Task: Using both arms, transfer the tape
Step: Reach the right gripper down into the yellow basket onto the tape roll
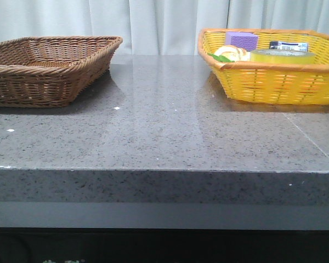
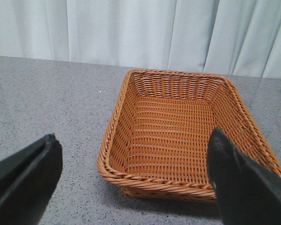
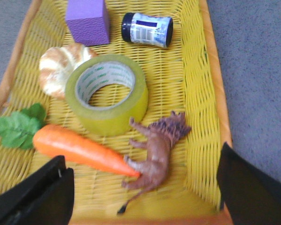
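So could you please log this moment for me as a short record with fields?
tape: lying flat in the yellow basket, untouched
beside it: toy carrot, toy lion, bread roll, purple block, small jar
brown basket: empty
left gripper: open, short of the brown basket, pointing toward it
right gripper: open, above the yellow basket

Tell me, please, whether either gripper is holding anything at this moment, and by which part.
Nothing is held. The left gripper and right gripper are both open; the tape lies flat in the yellow basket, untouched.
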You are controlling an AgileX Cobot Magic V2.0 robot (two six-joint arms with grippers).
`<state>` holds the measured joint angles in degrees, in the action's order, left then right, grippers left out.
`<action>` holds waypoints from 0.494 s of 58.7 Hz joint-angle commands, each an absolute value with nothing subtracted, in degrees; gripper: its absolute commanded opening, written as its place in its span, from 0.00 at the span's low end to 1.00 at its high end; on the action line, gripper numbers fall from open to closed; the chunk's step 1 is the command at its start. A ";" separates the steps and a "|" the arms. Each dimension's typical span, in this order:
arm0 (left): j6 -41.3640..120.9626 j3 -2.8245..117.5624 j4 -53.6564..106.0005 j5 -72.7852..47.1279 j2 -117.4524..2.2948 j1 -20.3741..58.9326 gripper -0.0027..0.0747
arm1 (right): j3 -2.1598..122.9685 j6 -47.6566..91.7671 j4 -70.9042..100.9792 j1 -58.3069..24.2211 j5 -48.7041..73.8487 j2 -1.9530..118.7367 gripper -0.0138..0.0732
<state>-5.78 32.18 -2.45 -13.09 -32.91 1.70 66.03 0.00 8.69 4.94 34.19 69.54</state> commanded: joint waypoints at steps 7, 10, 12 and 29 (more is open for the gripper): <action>-6.01 34.29 -2.53 -8.70 -33.20 1.73 0.83 | 79.06 0.00 8.53 5.46 33.06 80.53 0.89; -6.01 34.29 -2.53 -8.70 -33.20 1.73 0.83 | 82.24 0.00 8.87 5.41 33.53 83.93 0.89; -6.01 34.29 -2.53 -8.70 -33.20 1.73 0.83 | 84.58 0.00 9.20 5.38 34.18 86.44 0.89; -6.01 34.29 -2.53 -8.70 -33.20 1.73 0.83 | 103.06 0.93 9.64 2.68 41.01 104.94 0.89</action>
